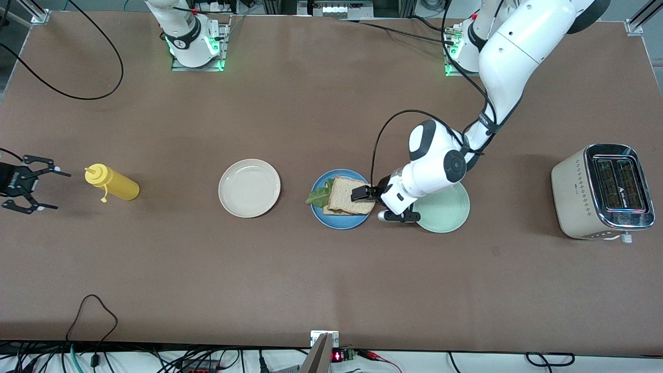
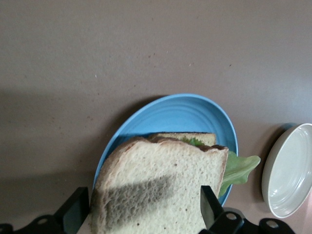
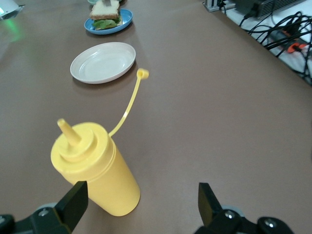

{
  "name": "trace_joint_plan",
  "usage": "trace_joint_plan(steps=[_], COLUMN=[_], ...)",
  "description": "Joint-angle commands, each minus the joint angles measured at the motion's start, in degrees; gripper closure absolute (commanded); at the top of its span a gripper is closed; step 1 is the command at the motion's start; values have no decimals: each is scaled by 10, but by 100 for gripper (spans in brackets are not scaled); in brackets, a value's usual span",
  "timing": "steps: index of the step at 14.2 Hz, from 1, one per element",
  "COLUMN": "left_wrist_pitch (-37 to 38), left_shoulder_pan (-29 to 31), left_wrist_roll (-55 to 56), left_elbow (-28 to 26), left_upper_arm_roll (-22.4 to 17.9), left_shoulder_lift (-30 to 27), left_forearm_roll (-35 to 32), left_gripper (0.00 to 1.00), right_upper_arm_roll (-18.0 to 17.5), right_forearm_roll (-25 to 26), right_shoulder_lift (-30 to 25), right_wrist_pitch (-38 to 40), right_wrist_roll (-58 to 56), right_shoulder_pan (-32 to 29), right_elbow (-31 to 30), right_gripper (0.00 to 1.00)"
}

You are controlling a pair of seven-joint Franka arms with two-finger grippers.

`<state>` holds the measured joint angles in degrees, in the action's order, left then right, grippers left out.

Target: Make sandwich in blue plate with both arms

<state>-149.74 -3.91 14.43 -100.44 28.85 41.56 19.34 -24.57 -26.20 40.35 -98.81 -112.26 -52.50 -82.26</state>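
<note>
The sandwich (image 1: pixel 348 196) lies on the blue plate (image 1: pixel 331 217): two bread slices with a green lettuce leaf (image 1: pixel 318 196) sticking out toward the right arm's end. My left gripper (image 1: pixel 362 196) is low over the sandwich's edge, on the side toward the left arm's end. In the left wrist view the left gripper (image 2: pixel 141 209) is open, its fingers (image 2: pixel 73 210) standing either side of the top slice (image 2: pixel 156 190), which rests on the stack on the blue plate (image 2: pixel 185 114). My right gripper (image 1: pixel 28 191) is moving, open, at the right arm's end of the table.
A yellow squeeze bottle (image 1: pixel 111 183) stands beside the right gripper (image 3: pixel 141 207), its cap off on a tether (image 3: pixel 129 100). A cream plate (image 1: pixel 249 187) sits between the bottle and the blue plate. A mint-green plate (image 1: pixel 445 210) and a toaster (image 1: pixel 603 191) lie toward the left arm's end.
</note>
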Motion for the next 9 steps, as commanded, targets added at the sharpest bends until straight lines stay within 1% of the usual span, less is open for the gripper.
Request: trace_joint_plan(steps=[1, 2, 4, 6, 7, 9], left_wrist_pitch=[2, 2, 2, 8, 19, 78], left_shoulder_pan=[0, 3, 3, 4, 4, 4], left_wrist_roll=[-34, -36, -36, -34, -34, -34], left_elbow=[-5, -5, -5, -9, -13, -14], left_upper_arm_roll=[-9, -9, -10, -17, -33, -73], left_shoulder_lift=[-17, -18, -20, -39, -62, -107], left_forearm_roll=[15, 15, 15, 15, 15, -4], left_gripper=[0, 0, 0, 0, 0, 0], right_upper_arm_roll=[-6, -6, -4, -3, 0, 15], right_forearm_roll=[5, 9, 41, 75, 96, 133], right_shoulder_lift=[-47, -69, -128, -188, -219, -268], right_wrist_pitch=[8, 8, 9, 11, 11, 19], right_wrist_roll=[49, 71, 161, 257, 310, 437], right_shoulder_pan=[8, 21, 58, 106, 139, 206], right_elbow=[-6, -6, -6, -6, -7, -11], right_gripper=[0, 0, 0, 0, 0, 0])
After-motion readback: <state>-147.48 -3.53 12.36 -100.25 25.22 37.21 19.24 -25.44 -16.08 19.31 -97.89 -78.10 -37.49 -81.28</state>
